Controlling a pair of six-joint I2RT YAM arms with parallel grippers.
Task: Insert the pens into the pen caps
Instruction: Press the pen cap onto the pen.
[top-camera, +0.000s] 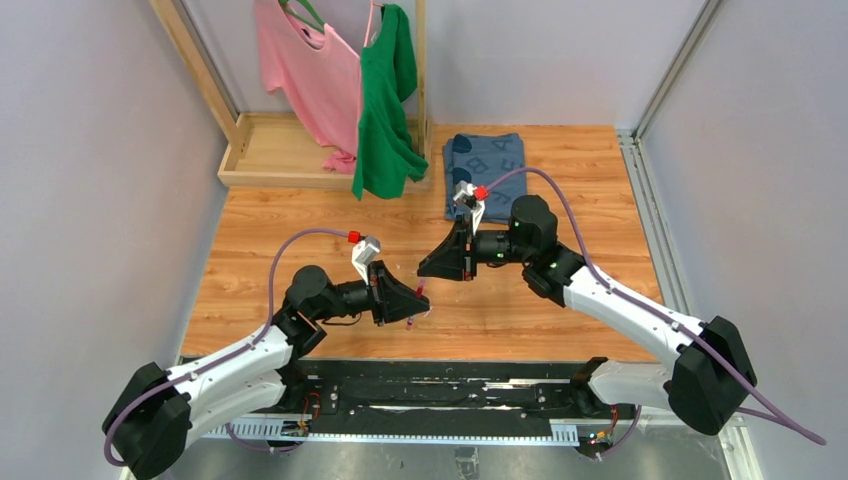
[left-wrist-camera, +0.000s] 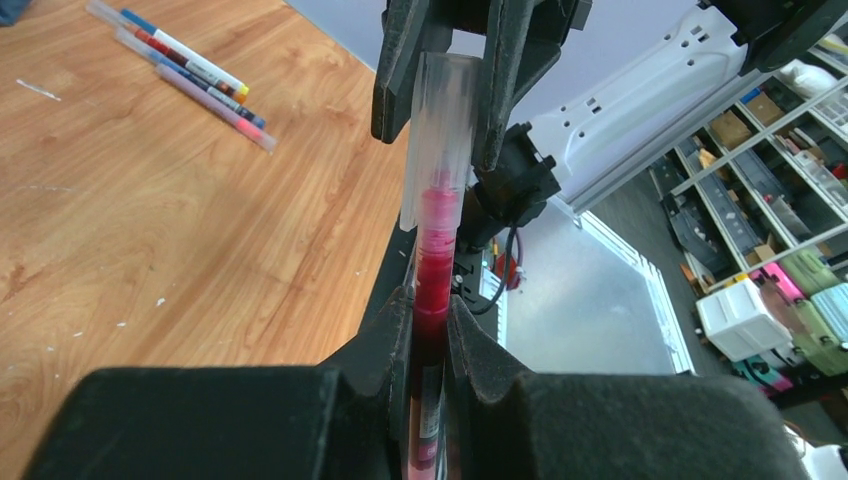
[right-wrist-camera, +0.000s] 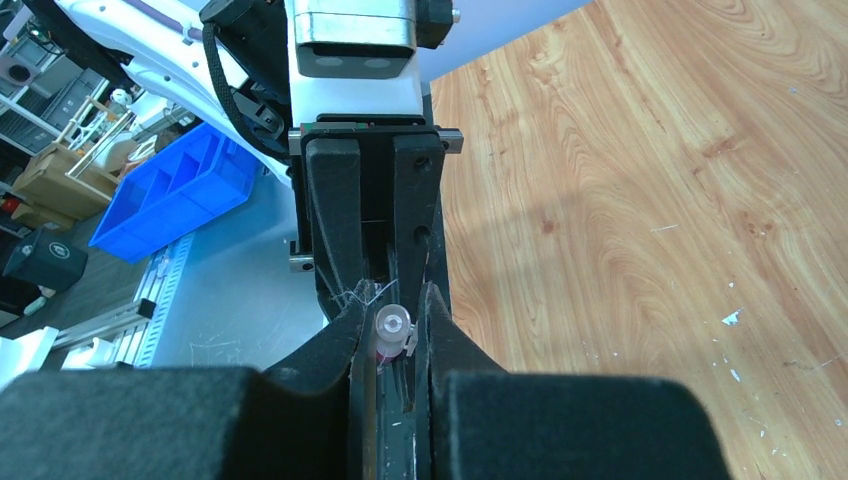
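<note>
My left gripper (left-wrist-camera: 430, 322) is shut on a dark red pen (left-wrist-camera: 432, 300) and holds it above the wooden table (left-wrist-camera: 150, 230). A clear pen cap (left-wrist-camera: 440, 130) sits over the pen's tip. My right gripper (right-wrist-camera: 392, 312) faces the left one and is shut on that cap (right-wrist-camera: 392, 325), seen end-on there. In the top view the left gripper (top-camera: 412, 305) and right gripper (top-camera: 428, 270) meet tip to tip at the table's middle. Four other pens (left-wrist-camera: 185, 65) lie side by side on the table farther off.
A wooden rack (top-camera: 300, 150) with a pink shirt (top-camera: 305, 70) and a green shirt (top-camera: 385, 100) stands at the back left. A folded blue cloth (top-camera: 487, 165) lies at the back. A small white sliver (left-wrist-camera: 38, 90) lies near the pens.
</note>
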